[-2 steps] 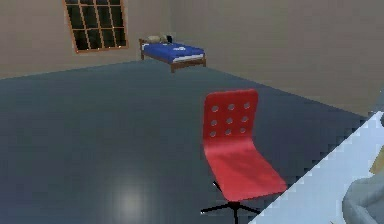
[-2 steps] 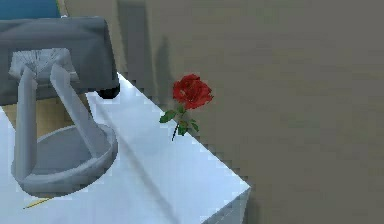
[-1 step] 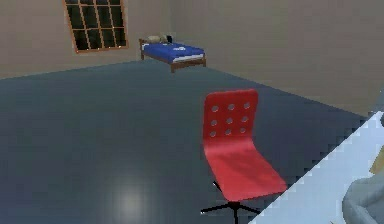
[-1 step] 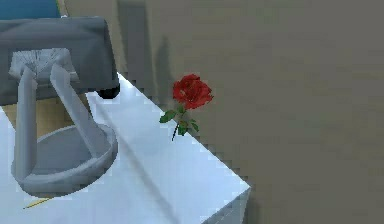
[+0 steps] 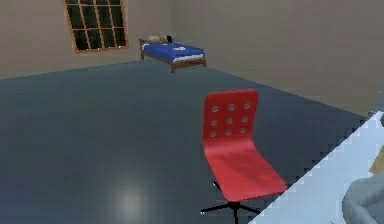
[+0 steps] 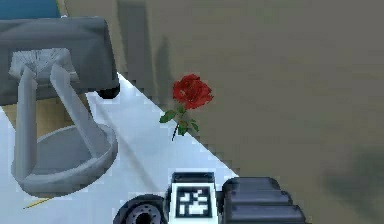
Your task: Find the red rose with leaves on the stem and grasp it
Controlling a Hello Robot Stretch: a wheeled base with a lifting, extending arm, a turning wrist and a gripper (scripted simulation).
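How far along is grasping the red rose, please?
Finding looks done: the red rose with green leaves is at the white table's far edge. The hand sits low, apart from it; whether it holds anything, I cannot tell. Reaching and grasping remain.

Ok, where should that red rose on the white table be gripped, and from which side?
Probably the stem by the leaves, under the bloom. The rose seems to stand roughly upright near the far edge of the table, its head broad and soft, so come in from the near side across the bare tabletop, clear of the grey stand.
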